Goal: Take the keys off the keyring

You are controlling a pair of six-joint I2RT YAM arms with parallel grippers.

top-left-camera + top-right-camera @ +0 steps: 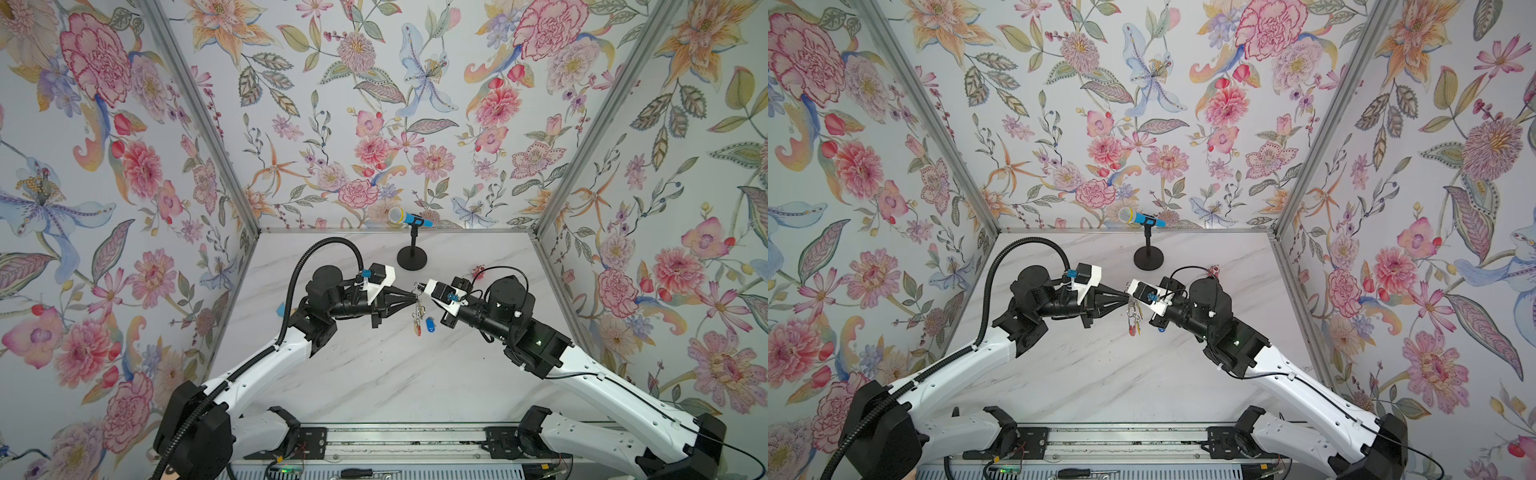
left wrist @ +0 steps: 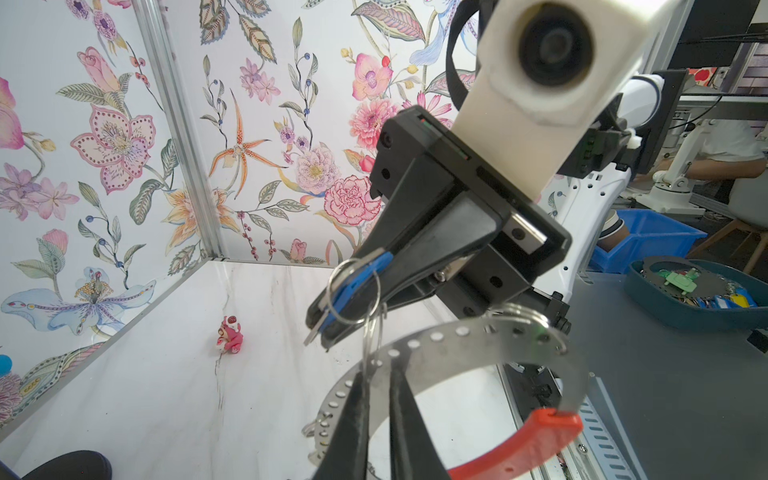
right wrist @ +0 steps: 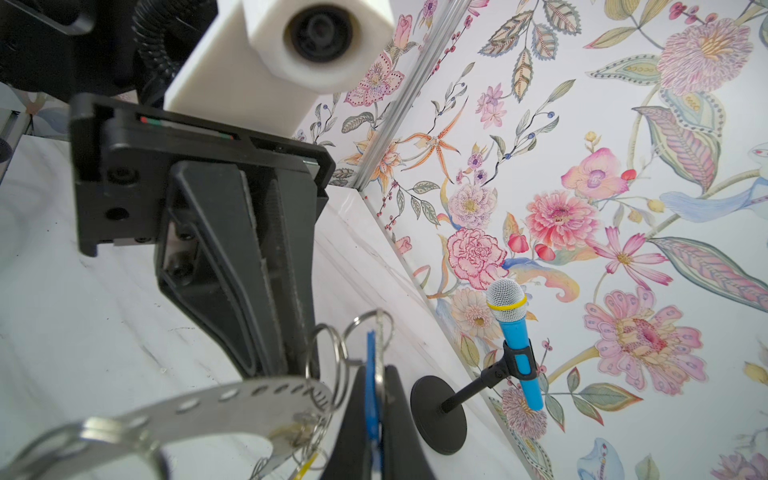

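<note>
The keyring [image 1: 417,316] [image 1: 1133,320] hangs in the air between both grippers, above the middle of the table. Up close it is a perforated metal band [image 2: 457,345] [image 3: 208,403] with a red sleeve [image 2: 536,432]. My right gripper [image 1: 417,286] [image 3: 374,370] is shut on a blue-tagged key [image 2: 357,282] [image 3: 371,374], whose wire rings link to the band. My left gripper [image 1: 415,294] [image 2: 378,370] has its fingers almost together at the band, where a thin wire ring passes through it. More keys [image 3: 299,436] dangle under the band.
A loose blue-tagged key [image 1: 430,324] lies on the marble table under the right arm. A microphone on a round black base [image 1: 411,257] stands at the back. A red-pink toy figure [image 1: 478,271] [image 2: 230,334] stands behind the right wrist. Floral walls close three sides.
</note>
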